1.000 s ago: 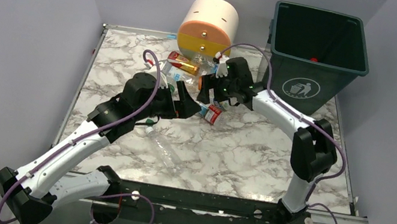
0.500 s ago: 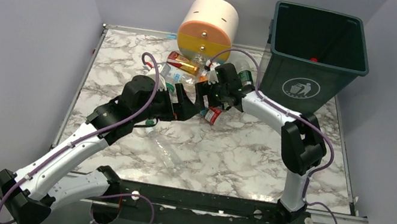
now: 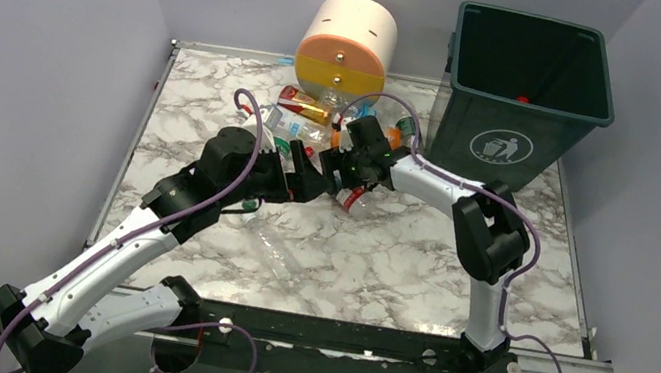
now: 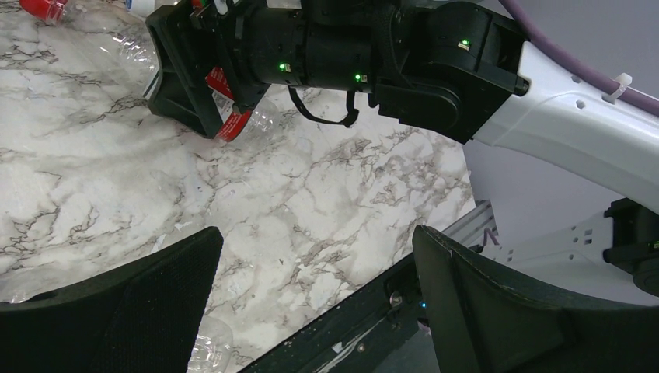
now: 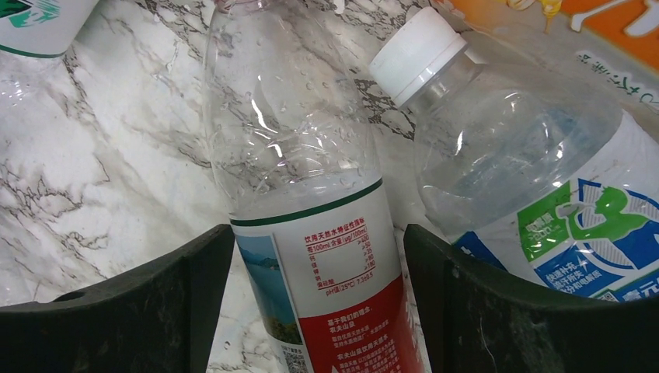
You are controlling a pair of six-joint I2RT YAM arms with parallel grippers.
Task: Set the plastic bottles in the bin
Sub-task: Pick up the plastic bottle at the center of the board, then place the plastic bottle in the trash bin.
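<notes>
A clear plastic bottle with a red and white label [image 5: 326, 256] lies on the marble table between my right gripper's [image 5: 315, 241] open fingers, with a small gap on each side. A second clear bottle with a white cap and blue-green label [image 5: 513, 171] lies just to its right. From above, my right gripper [image 3: 345, 177] is low over this red-labelled bottle [image 3: 355, 196]. My left gripper [image 3: 312, 181] is open and empty, close beside the right one. More bottles [image 3: 303, 111] lie piled behind. The dark green bin [image 3: 525, 87] stands at the back right.
The cream, orange and yellow round drawer unit [image 3: 345, 42] stands at the back behind the pile. A crushed clear bottle [image 3: 280, 254] lies on the table in front of my left arm. In the left wrist view my right gripper [image 4: 202, 78] straddles the red-labelled bottle [image 4: 233, 116].
My right gripper has moved down onto the red-labelled bottle. My left arm has shifted only slightly.
</notes>
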